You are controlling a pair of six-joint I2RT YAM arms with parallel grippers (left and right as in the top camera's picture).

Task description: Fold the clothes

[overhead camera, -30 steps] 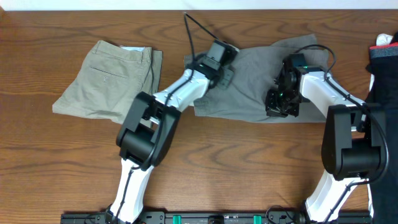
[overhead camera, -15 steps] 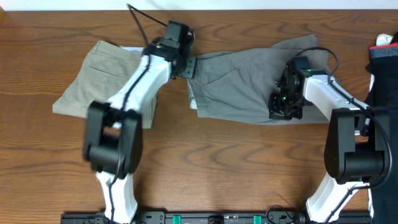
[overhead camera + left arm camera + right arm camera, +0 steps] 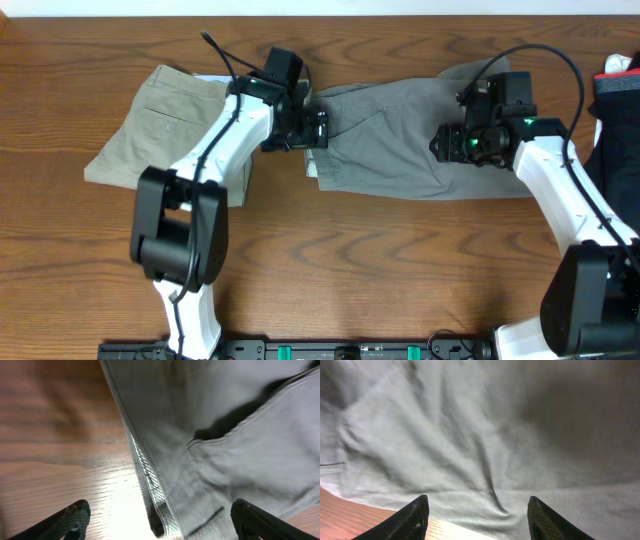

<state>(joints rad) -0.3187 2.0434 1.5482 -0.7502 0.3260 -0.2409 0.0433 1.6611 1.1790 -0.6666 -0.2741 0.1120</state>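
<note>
The left fingers [image 3: 70, 519] stand wide apart, gripping nothing, with an edge of the grey trousers [image 3: 400, 140] lying between and beyond them on the counter [image 3: 380, 270]; the right fingers [image 3: 415, 517] also gape empty just over the same cloth

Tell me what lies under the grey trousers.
The grey trousers lie on the wooden table, which shows along their edges. Whatever is beneath the cloth itself is covered and cannot be seen.

One khaki trouser pair [image 3: 160, 130], one grey trouser pair [image 3: 390, 150]; two robot arms [image 3: 215, 145]; one table [image 3: 400, 260].
</note>
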